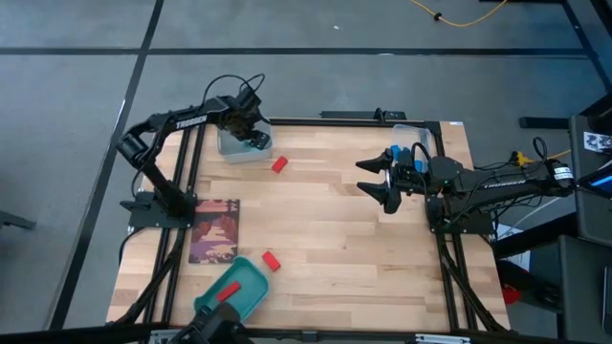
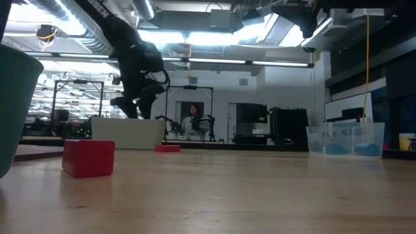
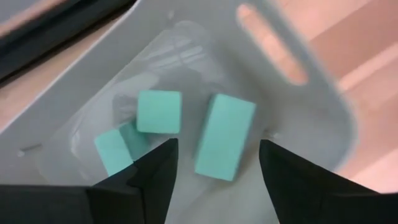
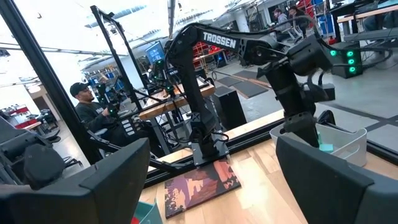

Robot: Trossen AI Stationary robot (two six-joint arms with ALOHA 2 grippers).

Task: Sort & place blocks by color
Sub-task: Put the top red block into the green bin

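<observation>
My left gripper (image 1: 256, 137) (image 3: 214, 168) hangs open over the clear bin (image 1: 244, 145) at the table's far left. Three light cyan blocks (image 3: 224, 137) lie on that bin's floor below the fingers, which touch none of them. One red block (image 1: 279, 164) (image 2: 168, 148) rests on the table just right of that bin. Another red block (image 1: 271, 259) (image 2: 89, 158) sits near the teal tray (image 1: 251, 296), which holds a third red block (image 1: 228, 291). My right gripper (image 1: 380, 178) (image 4: 211, 168) is open, raised over the table's right side.
A second clear bin (image 1: 413, 135) (image 2: 344, 140) with blue pieces stands at the far right corner. A dark picture card (image 1: 215, 229) lies flat at the left edge. Bare wood lies between the two arms. A person (image 4: 84, 102) sits beyond the table.
</observation>
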